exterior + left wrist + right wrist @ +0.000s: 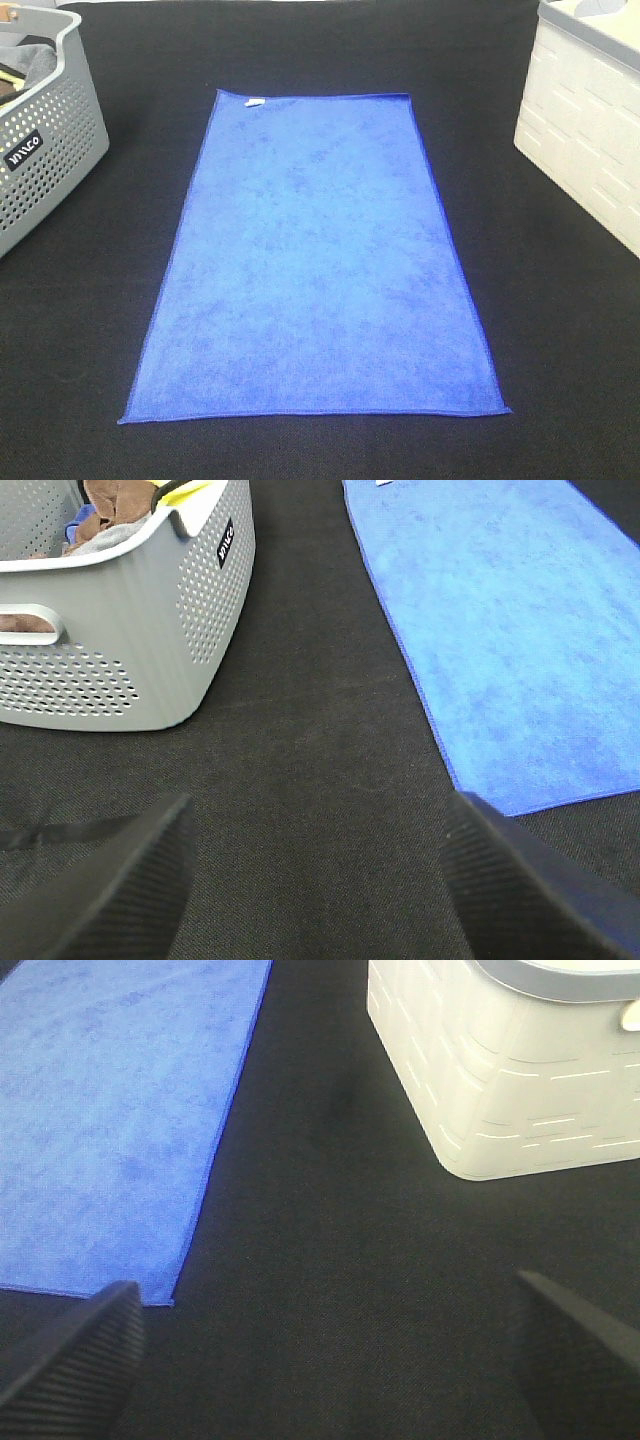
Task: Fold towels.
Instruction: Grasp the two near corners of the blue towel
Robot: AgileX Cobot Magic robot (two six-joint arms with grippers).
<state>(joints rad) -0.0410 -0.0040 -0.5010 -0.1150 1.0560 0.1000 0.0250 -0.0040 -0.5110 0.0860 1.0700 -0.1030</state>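
The blue towel (pixel 315 260) lay spread flat and unfolded on the black tabletop (pixel 560 330), between the two claws and stretching away ahead of both, its small white tag (pixel 254 101) at the far corner on the left claw's side. The left claw (pixel 320 865) stood released, its ribbed black fingers (pixel 120 880) spread wide with nothing between them but bare tabletop. The towel's near left corner (pixel 515 810) lay just beside that claw's inner finger, toward the other arm; whether finger and cloth touched could not be told. The right claw (pixel 330 1345) was likewise released and gaping, holding nothing, and the towel's near right corner (pixel 165 1300) lay just ahead of its inner finger (pixel 85 1355). Both long edges of the towel ran forward from these corners, each on the inner side of its claw. Ahead of the left claw and on its outer side stood a grey perforated basket (pixel 150 630) with a black label on its wall and a bundle of brown and grey cloths (pixel 110 510) inside, well apart from the towel. Ahead of the right claw, on its outer side, stood a cream basket (pixel 520 1080) with a grey rim, also apart from the towel. Neither claw showed in the high view.
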